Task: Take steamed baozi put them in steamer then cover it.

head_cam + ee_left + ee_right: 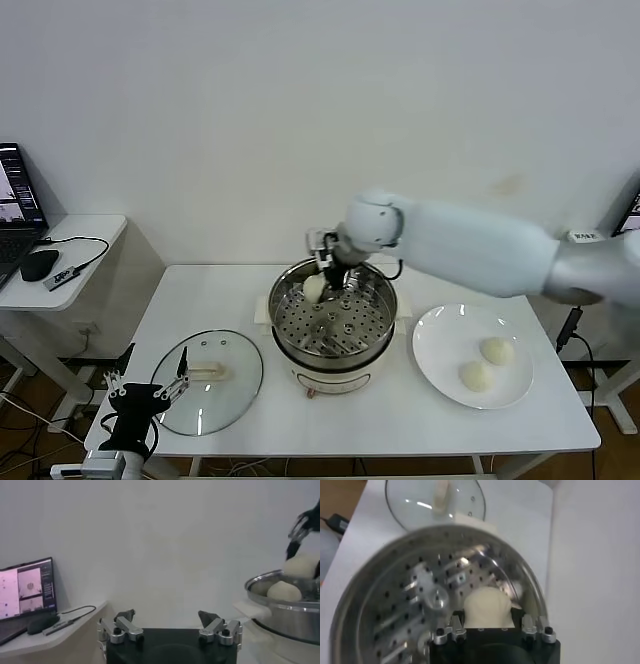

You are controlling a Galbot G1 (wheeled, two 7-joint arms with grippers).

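**One bun at the steamer's back wall, two on the plate**

The round shiny stainless-steel steamer [333, 325] on its cream-white base stands in the middle of the white table [400, 410]. Its perforated metal tray [415, 595] is bare across most of its surface. At the far side of the pot, near the back wall, the right gripper [333, 272] reaches in from the robot's right with its fingers closed around a small round cream-white bun [315, 288]. The right wrist view shows this bun [487, 607] pinched between the two fingers, over the tray's edge. In the left wrist view a second pale rounded shape [284, 591] shows inside the steamer rim just below the held bun; I cannot tell whether it is another bun or a reflection.

The flat white plate [440, 345], to the right of the steamer, carries two more cream-white buns [496, 350] [474, 376], side by side.

The round clear glass lid [208, 382] with its metal rim and cream-white bar handle [206, 372] lies flat on the table left of the steamer.

The left gripper [170, 385] sits parked at the lid's near-left edge, fingers spread apart and empty.
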